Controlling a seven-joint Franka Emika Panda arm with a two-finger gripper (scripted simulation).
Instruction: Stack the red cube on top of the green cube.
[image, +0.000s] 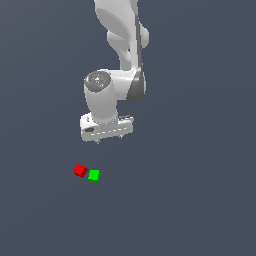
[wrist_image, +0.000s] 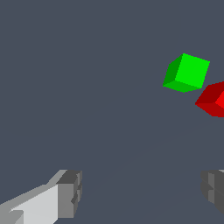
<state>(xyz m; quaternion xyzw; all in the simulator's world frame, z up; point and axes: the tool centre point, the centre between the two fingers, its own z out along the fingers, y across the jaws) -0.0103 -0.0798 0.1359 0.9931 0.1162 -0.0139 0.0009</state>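
Our gripper (image: 109, 140) hangs above the worktop (image: 200, 200) with its jaws spread wide and nothing between them; in the wrist view the two fingertips (wrist_image: 70, 192) stand far apart with only bare surface in the gap. It is well clear of both cubes and not yet over either.

From the gripper in the exterior view, the cubes lie low at about seven o'clock. The red cube (image: 80, 170) sits just beside the green cube (image: 93, 175), at that cube's ten o'clock, so close that we cannot tell whether they touch. Both rest flat on the worktop, and the red one is turned a little against its neighbour.

We judge this to be the approach step: nothing is grasped, nothing stacked. Next we need to bring the gripper over the red cube, turn the jaws to match its faces, and descend so that a finger does not knock the green cube alongside.
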